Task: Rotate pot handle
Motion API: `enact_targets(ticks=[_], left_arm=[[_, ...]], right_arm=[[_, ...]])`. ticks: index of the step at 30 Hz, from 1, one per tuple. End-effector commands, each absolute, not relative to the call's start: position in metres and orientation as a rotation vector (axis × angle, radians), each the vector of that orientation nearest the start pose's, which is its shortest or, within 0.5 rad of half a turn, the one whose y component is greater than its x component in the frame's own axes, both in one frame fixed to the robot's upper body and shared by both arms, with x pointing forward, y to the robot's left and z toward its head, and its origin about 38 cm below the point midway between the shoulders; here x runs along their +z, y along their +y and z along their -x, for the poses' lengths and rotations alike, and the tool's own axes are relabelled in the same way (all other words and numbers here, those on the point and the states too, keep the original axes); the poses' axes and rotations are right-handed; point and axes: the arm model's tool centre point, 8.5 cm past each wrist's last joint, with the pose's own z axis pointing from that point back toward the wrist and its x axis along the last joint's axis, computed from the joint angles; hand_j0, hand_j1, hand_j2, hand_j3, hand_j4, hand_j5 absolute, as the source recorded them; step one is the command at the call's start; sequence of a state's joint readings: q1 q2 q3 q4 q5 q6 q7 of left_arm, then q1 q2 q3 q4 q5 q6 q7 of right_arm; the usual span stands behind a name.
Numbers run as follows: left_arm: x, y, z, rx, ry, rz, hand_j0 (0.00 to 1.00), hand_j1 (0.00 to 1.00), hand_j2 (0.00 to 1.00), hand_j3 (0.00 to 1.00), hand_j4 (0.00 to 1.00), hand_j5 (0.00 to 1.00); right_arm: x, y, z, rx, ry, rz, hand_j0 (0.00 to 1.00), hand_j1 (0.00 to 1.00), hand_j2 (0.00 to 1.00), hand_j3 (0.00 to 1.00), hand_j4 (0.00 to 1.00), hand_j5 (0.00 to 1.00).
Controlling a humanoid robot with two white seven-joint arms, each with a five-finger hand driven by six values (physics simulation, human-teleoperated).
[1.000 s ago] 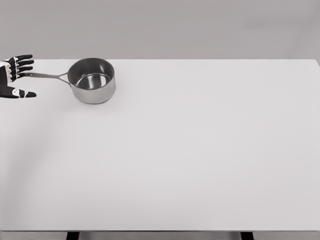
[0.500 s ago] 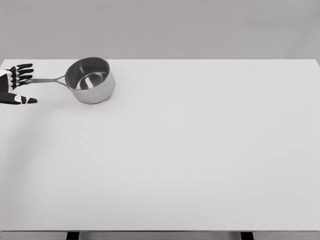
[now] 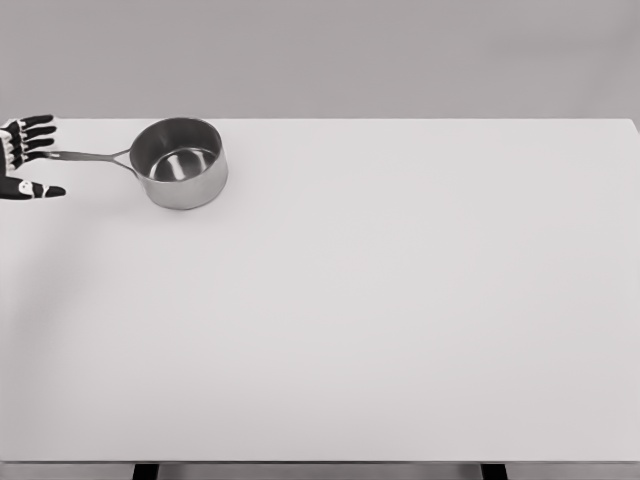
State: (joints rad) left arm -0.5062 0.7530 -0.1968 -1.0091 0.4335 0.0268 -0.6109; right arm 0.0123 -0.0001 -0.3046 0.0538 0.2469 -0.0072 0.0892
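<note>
**Pot sits at the table's far left, handle pointing at an open hand**

Pot point(image 3: 180, 163) stands upright on the white table point(image 3: 400, 300), close to the far edge and well over to the left. It is a small steel saucepan, empty, its inside shining. Its long thin handle point(image 3: 90, 156) runs out to the left, nearly level with the table's far edge, and the tip reaches the left hand point(image 3: 22, 160), which shows only partly at the picture's left border.

That hand has its black fingers point(image 3: 35, 132) spread and stretched toward the pot, with the thumb point(image 3: 40, 189) held apart lower down, nearer to me. The handle's end lies in the gap between the fingers and the thumb; whether any finger actually touches the metal I cannot tell from here. Nothing is gripped: the hand is splayed wide, not closed round the handle.

Two dark table legs point(image 3: 146, 471) peek out below the near edge.
</note>
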Motion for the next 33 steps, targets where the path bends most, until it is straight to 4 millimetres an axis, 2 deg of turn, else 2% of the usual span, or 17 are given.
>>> enact_targets(ticks=[1, 6, 9, 10, 11, 13, 15, 19, 22, 24, 27, 30, 33], left_arm=[[0.183, 0.489, -0.453, -0.525, -1.345, 0.002, 1.00, 1.00, 1.00, 1.00, 1.00, 1.00], [0.194, 0.495, -0.452, -0.506, -1.385, -0.010, 1.00, 1.00, 1.00, 1.00, 1.00, 1.00], [0.221, 0.481, -0.453, -0.556, -1.487, -0.007, 1.00, 1.00, 1.00, 1.00, 1.00, 1.00], [0.224, 0.479, -0.452, -0.563, -1.497, -0.006, 1.00, 1.00, 1.00, 1.00, 1.00, 1.00], [0.234, 0.476, -0.448, -0.574, -1.538, -0.009, 1.00, 1.00, 1.00, 1.00, 1.00, 1.00], [0.243, 0.472, -0.439, -0.615, -1.606, -0.020, 1.00, 1.00, 1.00, 1.00, 1.00, 1.00], [0.248, 0.460, -0.433, -0.678, -1.665, -0.017, 1.00, 1.00, 1.00, 1.00, 1.00, 1.00], [0.270, 0.435, -0.406, -0.826, -1.846, -0.031, 1.00, 1.00, 1.00, 1.00, 1.00, 1.00], [0.279, 0.392, -0.377, -1.005, -2.022, 0.014, 1.00, 1.00, 1.00, 1.00, 1.00, 1.00], [0.285, 0.372, -0.358, -1.107, -2.130, 0.038, 1.00, 1.00, 1.00, 1.00, 1.00, 1.00], [0.275, 0.342, -0.327, -1.195, -2.168, 0.133, 1.00, 1.00, 1.00, 1.00, 1.00, 1.00], [0.262, 0.335, -0.324, -1.185, -2.145, 0.176, 1.00, 1.00, 1.00, 1.00, 1.00, 1.00], [0.246, 0.305, -0.327, -1.210, -2.118, 0.302, 1.00, 1.00, 1.00, 1.00, 1.00, 1.00]], right_arm=[[-0.261, -0.258, 0.025, -0.063, 0.054, -0.016, 1.00, 1.00, 1.00, 1.00, 1.00, 1.00], [-0.261, -0.258, 0.025, -0.063, 0.052, -0.017, 1.00, 1.00, 1.00, 1.00, 1.00, 1.00], [-0.261, -0.258, 0.025, -0.062, 0.052, -0.018, 1.00, 1.00, 1.00, 1.00, 1.00, 1.00], [-0.261, -0.258, 0.025, -0.062, 0.053, -0.016, 1.00, 1.00, 1.00, 1.00, 1.00, 1.00], [-0.261, -0.258, 0.025, -0.063, 0.051, -0.016, 1.00, 1.00, 1.00, 1.00, 1.00, 1.00], [-0.261, -0.258, 0.025, -0.062, 0.053, -0.017, 1.00, 1.00, 1.00, 1.00, 1.00, 1.00], [-0.261, -0.258, 0.025, -0.063, 0.051, -0.017, 1.00, 1.00, 1.00, 1.00, 1.00, 1.00], [-0.261, -0.258, 0.025, -0.063, 0.051, -0.017, 1.00, 1.00, 1.00, 1.00, 1.00, 1.00], [-0.261, -0.258, 0.025, -0.063, 0.051, -0.016, 1.00, 1.00, 1.00, 1.00, 1.00, 1.00], [-0.261, -0.258, 0.025, -0.063, 0.051, -0.017, 1.00, 1.00, 1.00, 1.00, 1.00, 1.00], [-0.261, -0.258, 0.025, -0.063, 0.051, -0.017, 1.00, 1.00, 1.00, 1.00, 1.00, 1.00], [-0.261, -0.258, 0.025, -0.062, 0.051, -0.016, 1.00, 1.00, 1.00, 1.00, 1.00, 1.00], [-0.261, -0.258, 0.025, -0.063, 0.051, -0.016, 1.00, 1.00, 1.00, 1.00, 1.00, 1.00]])
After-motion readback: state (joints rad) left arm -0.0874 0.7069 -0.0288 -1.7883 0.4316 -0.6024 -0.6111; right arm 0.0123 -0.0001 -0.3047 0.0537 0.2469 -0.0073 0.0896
